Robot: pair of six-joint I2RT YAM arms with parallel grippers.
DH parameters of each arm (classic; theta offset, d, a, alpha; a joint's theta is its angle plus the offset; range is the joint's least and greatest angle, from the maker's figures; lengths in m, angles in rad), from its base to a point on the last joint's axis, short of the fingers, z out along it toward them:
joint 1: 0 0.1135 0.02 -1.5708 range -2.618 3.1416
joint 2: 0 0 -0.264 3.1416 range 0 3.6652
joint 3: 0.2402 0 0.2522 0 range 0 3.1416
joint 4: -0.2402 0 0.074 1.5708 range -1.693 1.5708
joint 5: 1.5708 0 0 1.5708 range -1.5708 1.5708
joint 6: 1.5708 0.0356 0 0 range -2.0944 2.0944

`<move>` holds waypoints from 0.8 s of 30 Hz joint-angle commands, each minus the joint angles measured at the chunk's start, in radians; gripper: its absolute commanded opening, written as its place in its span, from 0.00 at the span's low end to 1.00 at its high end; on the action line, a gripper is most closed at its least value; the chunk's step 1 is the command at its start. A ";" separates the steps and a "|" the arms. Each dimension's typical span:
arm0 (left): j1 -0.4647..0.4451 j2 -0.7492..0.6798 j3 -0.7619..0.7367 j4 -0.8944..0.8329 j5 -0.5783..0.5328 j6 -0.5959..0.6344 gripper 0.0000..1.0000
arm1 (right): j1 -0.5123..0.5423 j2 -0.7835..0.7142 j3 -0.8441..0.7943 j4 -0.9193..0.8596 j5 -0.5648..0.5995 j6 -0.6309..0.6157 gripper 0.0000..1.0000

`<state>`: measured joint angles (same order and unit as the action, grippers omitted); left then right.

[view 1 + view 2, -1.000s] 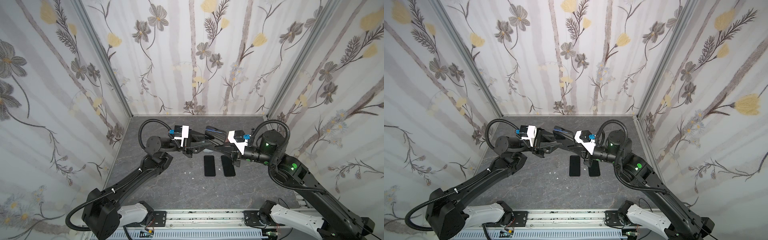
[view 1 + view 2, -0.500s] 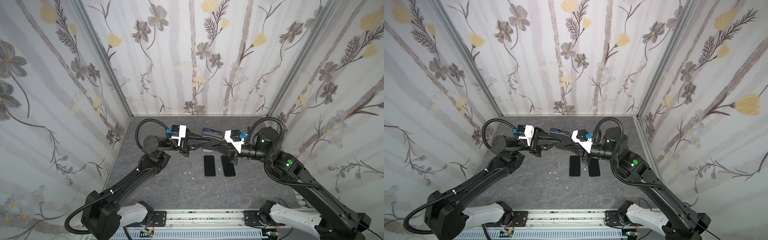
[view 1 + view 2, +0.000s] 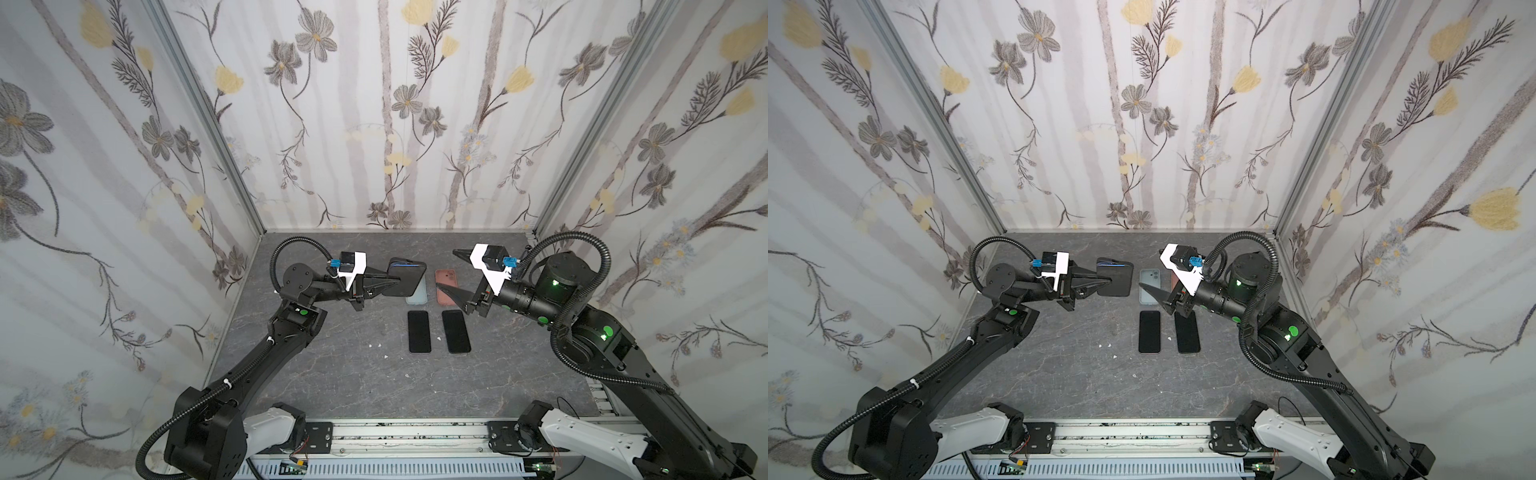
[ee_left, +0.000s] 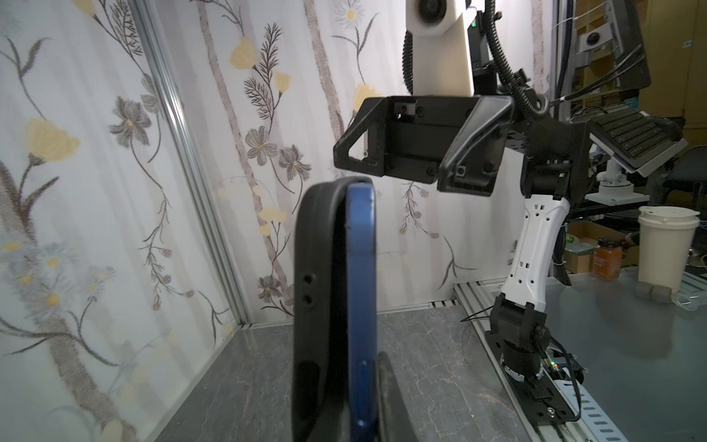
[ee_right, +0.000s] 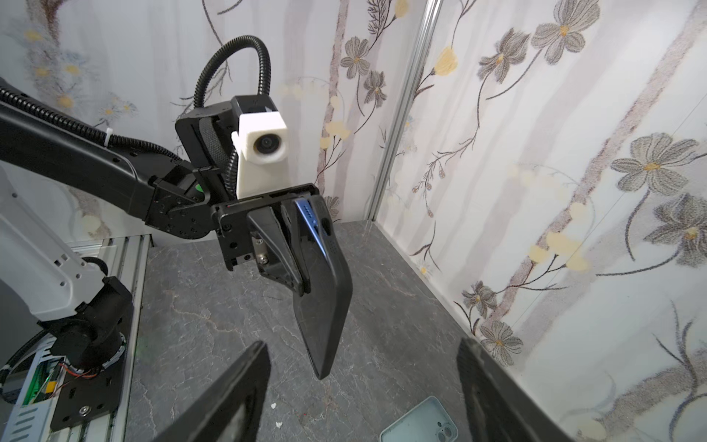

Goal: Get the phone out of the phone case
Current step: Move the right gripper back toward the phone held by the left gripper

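The phone case [image 3: 405,276] is clamped in the left gripper [image 3: 387,283]; the right gripper [image 3: 454,274] is spread wide and empty.
Well in from the bench's [image 3: 332,374] front edge lie two bare phones [image 3: 418,331], with two empty cases [image 3: 417,297] just beyond (neither matters here). Above those, nearer the back edge, the black case hangs aloft, the blue phone [image 4: 361,287] standing off its rim. The right gripper, facing it but apart, should probably pinch only the blue edge and pull straight.
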<state>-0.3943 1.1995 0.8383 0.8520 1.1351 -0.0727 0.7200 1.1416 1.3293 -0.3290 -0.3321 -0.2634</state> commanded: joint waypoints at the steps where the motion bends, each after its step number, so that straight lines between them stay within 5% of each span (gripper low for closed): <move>1: 0.005 -0.001 0.032 -0.194 -0.064 0.219 0.00 | 0.001 0.067 0.081 -0.106 -0.009 0.022 0.76; 9: -0.030 -0.041 0.103 -0.647 -0.256 0.618 0.00 | 0.001 0.261 0.333 -0.341 -0.061 0.036 0.63; 24: -0.102 -0.051 0.085 -0.739 -0.336 0.816 0.00 | 0.002 0.503 0.567 -0.557 -0.118 0.026 0.54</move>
<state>-0.4919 1.1461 0.9123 0.1101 0.8158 0.6678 0.7216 1.6150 1.8793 -0.8341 -0.4423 -0.2363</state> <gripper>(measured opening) 0.084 0.538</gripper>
